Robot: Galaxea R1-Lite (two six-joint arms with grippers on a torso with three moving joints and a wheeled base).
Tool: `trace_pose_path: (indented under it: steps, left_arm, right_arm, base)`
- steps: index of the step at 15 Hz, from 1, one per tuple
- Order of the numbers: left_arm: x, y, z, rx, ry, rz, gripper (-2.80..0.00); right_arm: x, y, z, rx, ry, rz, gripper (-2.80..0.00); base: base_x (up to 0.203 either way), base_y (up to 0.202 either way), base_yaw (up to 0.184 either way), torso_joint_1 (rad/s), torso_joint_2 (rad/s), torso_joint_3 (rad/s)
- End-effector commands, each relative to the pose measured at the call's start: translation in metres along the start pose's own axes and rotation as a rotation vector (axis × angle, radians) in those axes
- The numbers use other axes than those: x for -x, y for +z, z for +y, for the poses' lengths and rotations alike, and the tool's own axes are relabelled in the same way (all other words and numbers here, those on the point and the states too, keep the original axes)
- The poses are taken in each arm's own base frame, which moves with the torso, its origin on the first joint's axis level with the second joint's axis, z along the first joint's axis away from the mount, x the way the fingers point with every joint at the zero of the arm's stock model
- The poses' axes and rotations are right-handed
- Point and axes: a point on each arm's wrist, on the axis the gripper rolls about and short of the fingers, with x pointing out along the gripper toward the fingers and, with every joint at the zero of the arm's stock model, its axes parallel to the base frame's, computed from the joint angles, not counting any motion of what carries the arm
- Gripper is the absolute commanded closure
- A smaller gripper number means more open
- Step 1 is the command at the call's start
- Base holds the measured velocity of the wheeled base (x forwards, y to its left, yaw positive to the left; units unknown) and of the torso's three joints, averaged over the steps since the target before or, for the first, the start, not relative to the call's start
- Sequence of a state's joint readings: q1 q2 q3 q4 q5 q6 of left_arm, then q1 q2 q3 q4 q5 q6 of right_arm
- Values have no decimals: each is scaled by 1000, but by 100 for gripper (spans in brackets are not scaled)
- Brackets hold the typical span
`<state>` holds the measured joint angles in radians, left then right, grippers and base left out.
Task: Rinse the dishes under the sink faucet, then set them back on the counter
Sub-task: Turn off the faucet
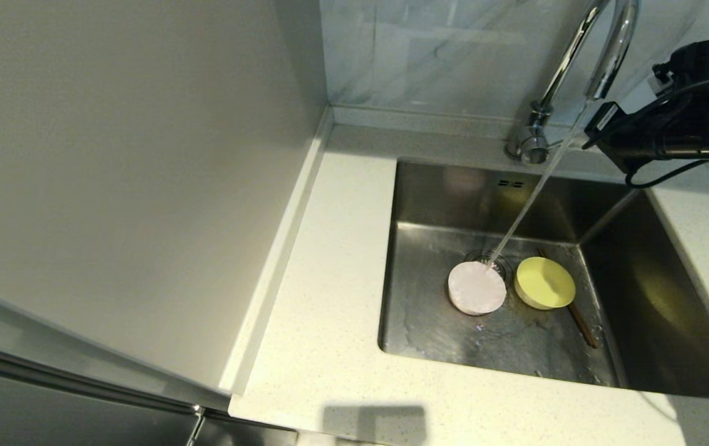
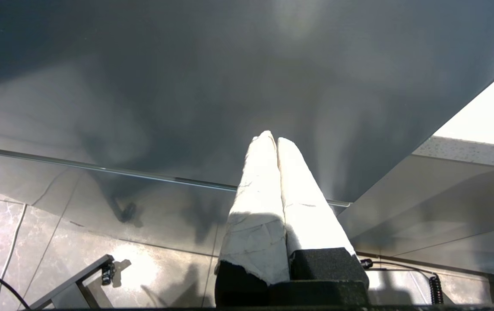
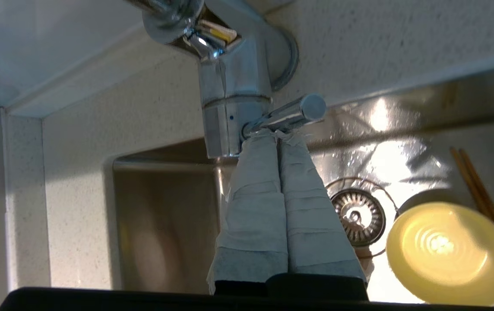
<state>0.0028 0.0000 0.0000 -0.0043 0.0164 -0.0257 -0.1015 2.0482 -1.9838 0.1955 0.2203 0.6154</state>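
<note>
Your pink bowl (image 1: pixel 476 287) sits on the floor of the sink (image 1: pixel 447 204), a little right of center in the head view, with the stream of water (image 1: pixel 531 201) landing at its upper right edge, over the drain strainer (image 3: pixel 358 217). Just to its right, apart from it, is the yellow bowl (image 1: pixel 545 283). The chopsticks (image 1: pixel 582 325) lie under the yellow bowl's right side and run down toward the lower right of the sink floor; in the right wrist view you see 2 of them side by side at the right edge, beside the yellow bowl.

The faucet (image 1: pixel 584 56) rises in the upper right of the head view, its base on the counter's back strip behind the sink. Your right gripper (image 3: pixel 277 134) is at that base: its 2 white-wrapped fingers (image 3: pixel 255 203) are pressed together, holding nothing, and their tips touch the underside of the thin side lever (image 3: pixel 288 114). In the head view only the arm's black wrist shows, at the upper right edge.

The pale speckled counter (image 1: pixel 330 297) surrounds the sink on the left and front.

Your left gripper (image 2: pixel 273 140) shows only in its own wrist view, fingers pressed together and empty, pointing at a dark gray panel (image 2: pixel 212 77), with tiled floor (image 2: pixel 9 224) at lower left.
</note>
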Motion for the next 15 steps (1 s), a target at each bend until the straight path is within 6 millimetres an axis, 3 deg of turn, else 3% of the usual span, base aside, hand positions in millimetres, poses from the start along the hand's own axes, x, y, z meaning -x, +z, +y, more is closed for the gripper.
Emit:
trace_pose_path:
  steps: [1, 8, 12, 15]
  left_arm:
    - [0, 0, 0, 0, 1, -3, 0]
    - [0, 0, 0, 0, 1, -3, 0]
    - [0, 0, 0, 0, 1, -3, 0]
    - [0, 0, 0, 0, 1, -3, 0]
  right_arm:
    - [-3, 3, -6, -2, -9, -29, 0]
    - [2, 10, -1, 8, 5, -88, 0]
    - [32, 13, 1, -2, -17, -72, 0]
    - [62, -2, -9, 4, -72, -14, 0]
  base:
    - [0, 0, 0, 0, 0, 0]
    - [0, 0, 0, 0, 0, 0]
    - [0, 0, 0, 0, 0, 0]
    - [0, 0, 0, 0, 0, 0]
